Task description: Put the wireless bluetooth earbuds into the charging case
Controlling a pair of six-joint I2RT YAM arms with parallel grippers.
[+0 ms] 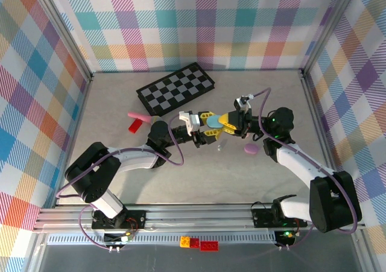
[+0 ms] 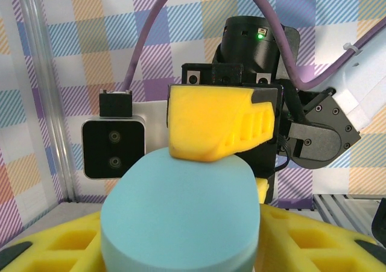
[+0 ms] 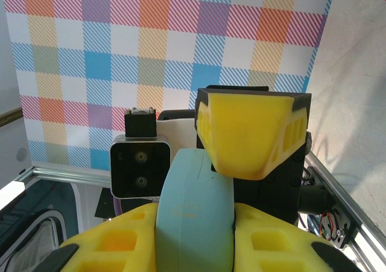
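Observation:
A pale blue oval charging case [image 1: 213, 122] is held above the middle of the table between both arms. My left gripper [image 1: 204, 126] is part open around it from the left; its yellow fingers [image 2: 313, 239] flank the case's [image 2: 181, 205] broad face. My right gripper [image 1: 227, 122] is shut on it from the right and pinches the case [image 3: 196, 211] edge-on, between fingers [image 3: 108, 245]. A thin seam runs along the case's edge, which looks closed. The earbuds are out of view. A tiny pale speck [image 1: 218, 145] lies on the table just below; I cannot tell what it is.
A purple oval case [image 1: 251, 148] lies on the table right of centre. A chessboard [image 1: 176, 88] lies at the back, with a pink piece [image 1: 137, 114] and a red piece [image 1: 136, 125] to its left. Loose toy bricks [image 1: 199, 243] sit by the near rail.

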